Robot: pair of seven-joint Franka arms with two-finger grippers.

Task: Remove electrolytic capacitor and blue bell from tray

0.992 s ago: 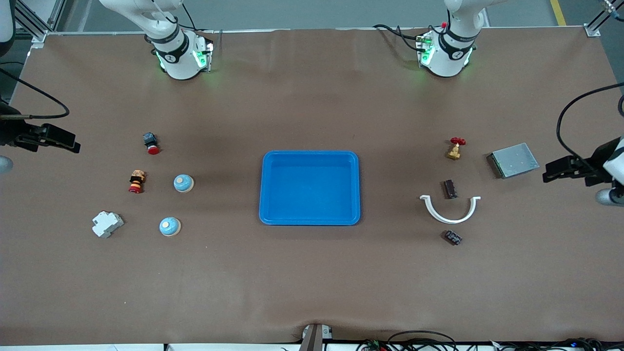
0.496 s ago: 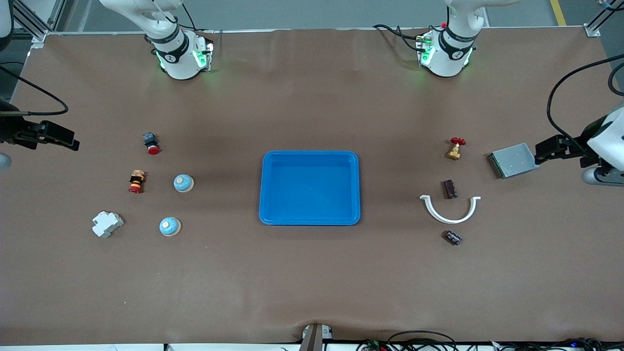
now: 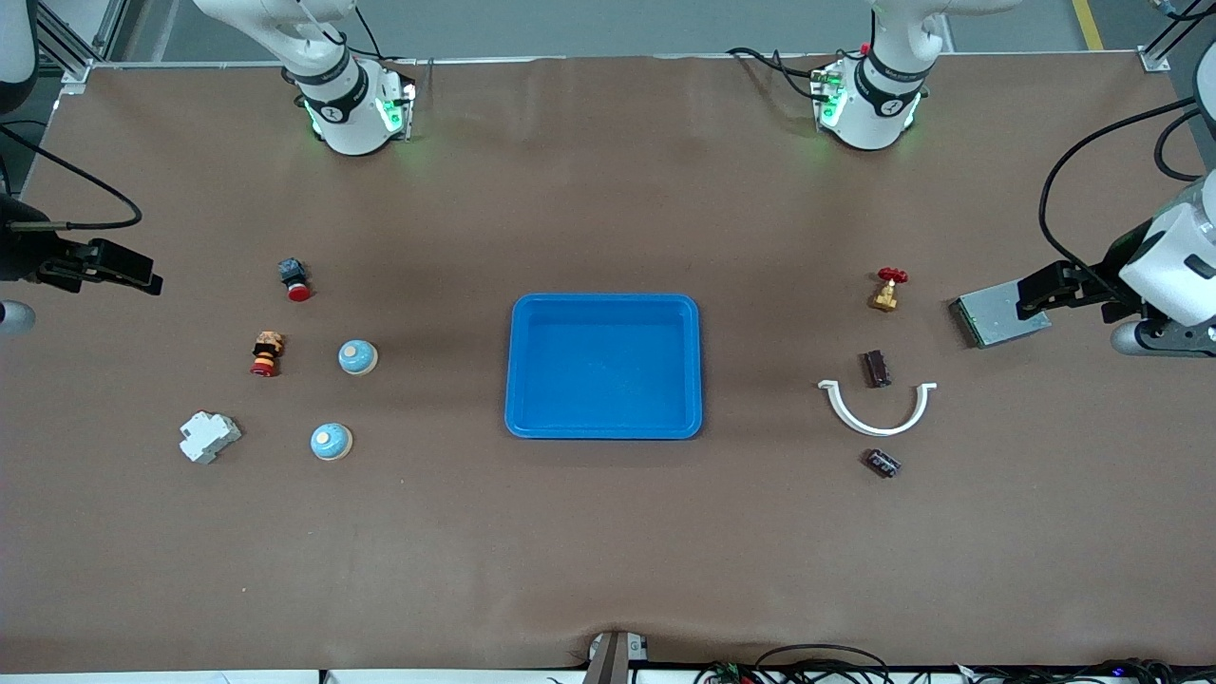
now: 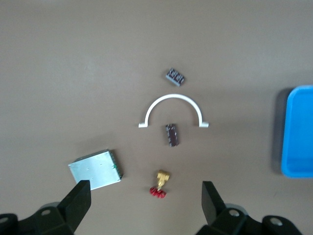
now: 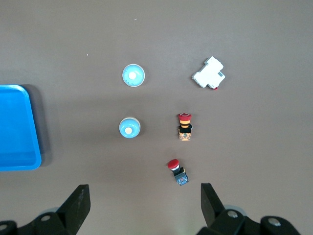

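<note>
Two blue dome bells (image 3: 358, 357) (image 3: 332, 441) stand toward the right arm's end of the table; they also show in the right wrist view (image 5: 129, 127) (image 5: 133, 75). Two dark capacitors (image 3: 876, 369) (image 3: 882, 463) lie toward the left arm's end, one inside the arc of a white curved clamp (image 3: 876, 410) and one nearer the front camera; they also show in the left wrist view (image 4: 172, 134) (image 4: 175, 76). My left gripper (image 3: 1035, 293) (image 4: 145, 193) is open and empty over the edge of a metal box. My right gripper (image 3: 128, 269) (image 5: 144, 196) is open and empty over the right arm's end.
A blue tray (image 3: 524, 370) sits mid-table, empty. By the capacitors are a grey metal box (image 3: 988, 318) and a brass valve with a red handle (image 3: 887, 289). By the bells are a red push button (image 3: 294, 278), a red-and-yellow button (image 3: 267, 353) and a white breaker (image 3: 208, 436).
My left gripper has moved in from the table's end and is now over the metal box. My right gripper has shifted only slightly. Nothing on the table has moved.
</note>
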